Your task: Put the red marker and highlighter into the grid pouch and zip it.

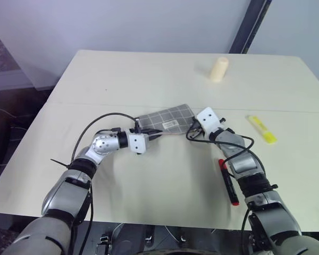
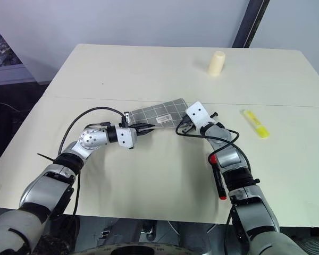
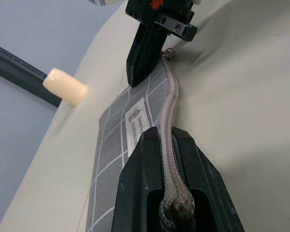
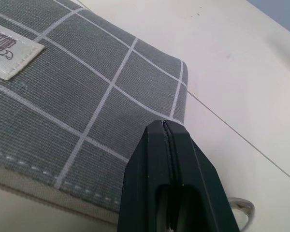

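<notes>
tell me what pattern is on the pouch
Grey with a white grid, clearest on the grid pouch in the right wrist view.

- You are seeing the grid pouch [image 1: 167,120] with both ends covered by the two grippers.
- The red marker [image 1: 229,183] is lying partly hidden beneath the right forearm.
- The print on the pouch's white label [image 3: 136,124] is reading too small to make out.
</notes>
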You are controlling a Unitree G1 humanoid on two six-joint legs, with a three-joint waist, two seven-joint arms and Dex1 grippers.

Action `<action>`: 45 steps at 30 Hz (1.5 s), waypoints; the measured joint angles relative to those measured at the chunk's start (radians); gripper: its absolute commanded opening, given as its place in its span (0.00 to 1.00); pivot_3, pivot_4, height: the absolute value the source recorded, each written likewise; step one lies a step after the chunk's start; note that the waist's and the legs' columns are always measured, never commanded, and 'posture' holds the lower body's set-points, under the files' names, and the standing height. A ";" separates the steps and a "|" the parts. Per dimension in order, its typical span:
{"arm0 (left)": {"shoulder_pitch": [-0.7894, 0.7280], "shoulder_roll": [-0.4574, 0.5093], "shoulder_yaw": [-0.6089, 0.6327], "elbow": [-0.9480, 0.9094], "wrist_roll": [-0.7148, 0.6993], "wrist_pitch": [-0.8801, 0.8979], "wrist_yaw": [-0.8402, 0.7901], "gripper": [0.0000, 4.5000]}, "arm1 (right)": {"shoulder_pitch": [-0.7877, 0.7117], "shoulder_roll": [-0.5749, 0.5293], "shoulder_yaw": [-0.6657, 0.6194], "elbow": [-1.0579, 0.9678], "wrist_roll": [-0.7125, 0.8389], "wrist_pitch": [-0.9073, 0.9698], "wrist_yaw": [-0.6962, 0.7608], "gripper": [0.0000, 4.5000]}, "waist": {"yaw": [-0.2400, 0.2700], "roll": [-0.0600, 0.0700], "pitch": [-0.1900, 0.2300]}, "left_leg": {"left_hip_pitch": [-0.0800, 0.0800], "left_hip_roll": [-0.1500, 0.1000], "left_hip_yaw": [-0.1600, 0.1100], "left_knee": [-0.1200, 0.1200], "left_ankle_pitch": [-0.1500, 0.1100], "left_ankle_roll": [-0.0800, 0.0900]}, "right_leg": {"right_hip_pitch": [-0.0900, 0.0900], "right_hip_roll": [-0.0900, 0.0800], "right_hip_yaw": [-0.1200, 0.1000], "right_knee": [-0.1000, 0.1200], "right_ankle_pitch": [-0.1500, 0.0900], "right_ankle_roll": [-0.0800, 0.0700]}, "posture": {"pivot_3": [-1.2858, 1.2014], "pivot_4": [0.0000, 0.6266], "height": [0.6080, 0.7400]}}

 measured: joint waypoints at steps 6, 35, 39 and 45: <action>0.034 -0.007 0.029 -0.033 -0.105 0.072 -0.048 0.00 | 0.046 -0.020 -0.101 -0.107 0.092 0.064 0.038 0.65 | 0.000 0.000 0.000 | -0.005 0.000 0.000 0.000 0.000 0.000 | -0.001 0.000 0.000 0.000 0.000 0.000 | 0.52 0.24 1.00; 0.089 -0.009 0.081 -0.155 -0.207 0.085 -0.092 0.00 | 0.027 -0.113 -0.063 -0.082 0.122 0.167 0.247 0.01 | 0.006 -0.001 0.001 | -0.007 0.001 0.000 0.007 -0.003 0.002 | -0.002 0.000 0.000 -0.001 0.000 0.000 | 0.52 0.24 1.00; 0.089 -0.011 0.081 -0.155 -0.186 0.085 -0.067 0.00 | 0.056 -0.105 -0.039 -0.176 0.118 0.227 0.249 0.01 | 0.006 -0.001 0.001 | -0.007 0.001 0.000 0.007 -0.003 0.002 | -0.003 0.000 0.000 -0.001 0.000 0.000 | 0.52 0.24 1.00; 0.087 -0.034 0.077 -0.154 -0.117 0.089 -0.007 0.00 | 0.063 -0.058 0.036 -0.316 0.095 0.315 0.235 0.01 | 0.006 -0.001 0.001 | -0.007 0.001 0.000 0.007 -0.003 0.002 | -0.003 0.000 0.000 -0.001 0.000 0.000 | 0.52 0.24 1.00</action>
